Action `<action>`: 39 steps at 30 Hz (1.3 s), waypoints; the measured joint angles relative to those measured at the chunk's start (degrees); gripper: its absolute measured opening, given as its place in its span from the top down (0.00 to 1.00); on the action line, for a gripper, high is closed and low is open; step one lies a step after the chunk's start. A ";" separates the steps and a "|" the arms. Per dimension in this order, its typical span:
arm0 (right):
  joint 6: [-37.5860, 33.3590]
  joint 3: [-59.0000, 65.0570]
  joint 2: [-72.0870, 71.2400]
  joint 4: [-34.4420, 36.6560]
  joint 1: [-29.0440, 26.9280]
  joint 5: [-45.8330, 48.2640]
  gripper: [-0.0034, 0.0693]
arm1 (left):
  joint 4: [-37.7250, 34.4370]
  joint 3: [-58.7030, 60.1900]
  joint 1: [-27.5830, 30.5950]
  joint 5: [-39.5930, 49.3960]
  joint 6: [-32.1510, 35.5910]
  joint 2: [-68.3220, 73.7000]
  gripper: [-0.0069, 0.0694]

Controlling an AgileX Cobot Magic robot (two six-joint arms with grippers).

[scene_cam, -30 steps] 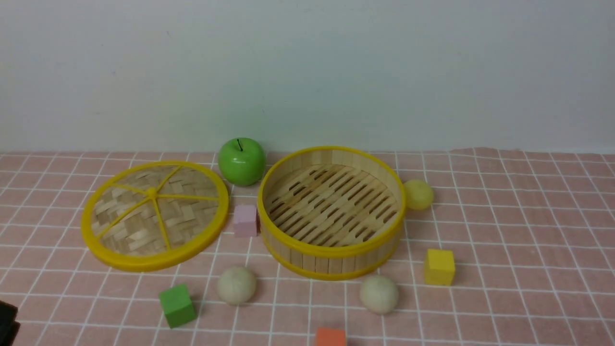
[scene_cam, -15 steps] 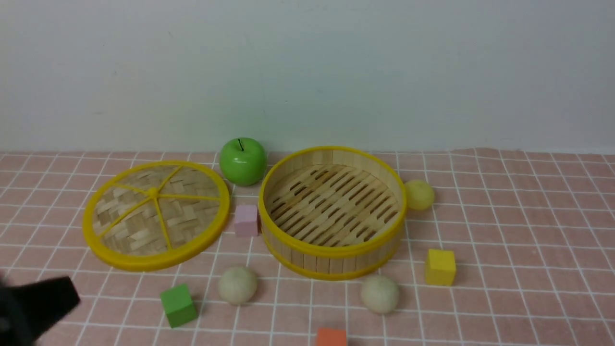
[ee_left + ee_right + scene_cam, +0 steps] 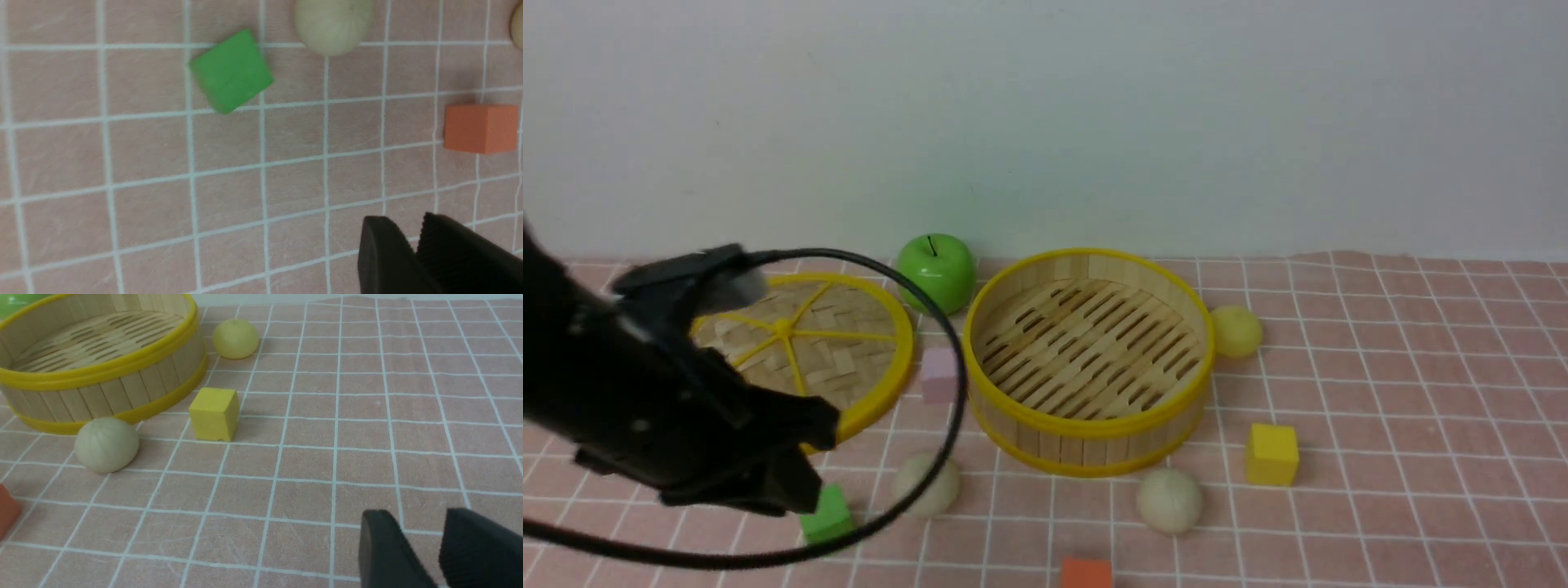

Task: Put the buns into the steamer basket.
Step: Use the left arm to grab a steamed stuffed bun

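While the left gripper (image 3: 408,222) is hanging at lower left, fingers nearly together so we cannot tell if it is closed, the right gripper (image 3: 423,522) is gaping empty. We are seeing all three buns (image 3: 1169,501) lying outside the basket (image 3: 1086,426): two cream buns (image 3: 919,490) just below it, the yellow bun (image 3: 1237,331) beside its right edge.
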 joint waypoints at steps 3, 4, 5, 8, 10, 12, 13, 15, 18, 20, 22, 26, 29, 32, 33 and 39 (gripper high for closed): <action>0.00 0.00 0.00 0.00 0.00 0.00 0.62 | 1.25 -3.02 -3.60 -0.05 1.18 4.27 0.81; 0.00 0.00 0.00 0.00 0.00 0.00 0.62 | 2.24 -5.12 -4.75 -0.05 1.23 6.71 0.85; 0.00 0.00 0.00 0.00 0.00 0.00 0.62 | 2.96 -6.33 -5.04 -0.05 1.01 7.99 0.87; 0.00 0.00 0.00 0.00 0.00 0.00 0.62 | 6.59 -11.03 -5.10 -0.05 0.00 12.75 0.90; 0.00 0.00 0.00 0.00 0.00 0.00 0.62 | 7.19 -12.94 -5.10 -0.19 -0.32 15.16 0.89; 0.00 0.00 0.00 0.00 0.00 0.00 0.62 | 6.73 -14.65 -5.10 -0.25 0.00 17.59 0.84; 0.00 0.00 0.00 0.00 0.00 0.00 0.62 | 6.14 -15.07 -5.10 -0.31 0.48 18.78 0.82; 0.00 0.00 0.00 0.00 0.00 0.00 0.62 | 5.09 -15.30 -5.10 -0.56 1.47 20.68 0.76; 0.00 0.00 0.00 0.00 0.00 0.00 0.62 | 3.60 -15.33 -5.10 -2.27 2.97 23.91 0.64; 0.00 0.00 0.00 0.00 0.00 0.00 0.62 | 3.40 -15.33 -5.10 -3.98 3.38 25.43 0.59; 0.00 0.00 0.00 0.00 0.00 0.00 0.62 | 3.40 -15.33 -5.10 -6.93 3.60 26.75 0.54; 0.00 0.00 0.00 0.00 0.00 0.00 0.62 | 4.54 -15.37 -5.10 -10.67 3.74 28.34 0.53; 0.00 0.00 0.00 0.00 0.00 0.00 0.62 | 6.40 -15.37 -5.10 -12.13 3.76 29.52 0.53; 0.00 0.00 0.00 0.00 0.00 0.00 0.62 | 7.44 -15.37 -5.10 -12.61 3.81 30.04 0.53; 0.00 0.00 0.00 0.00 0.00 0.00 0.62 | 7.73 -15.37 -5.10 -12.69 3.81 30.07 0.55; 0.00 0.00 0.00 0.00 0.00 0.00 0.62 | 7.84 -15.47 -5.10 -11.45 3.81 30.40 0.78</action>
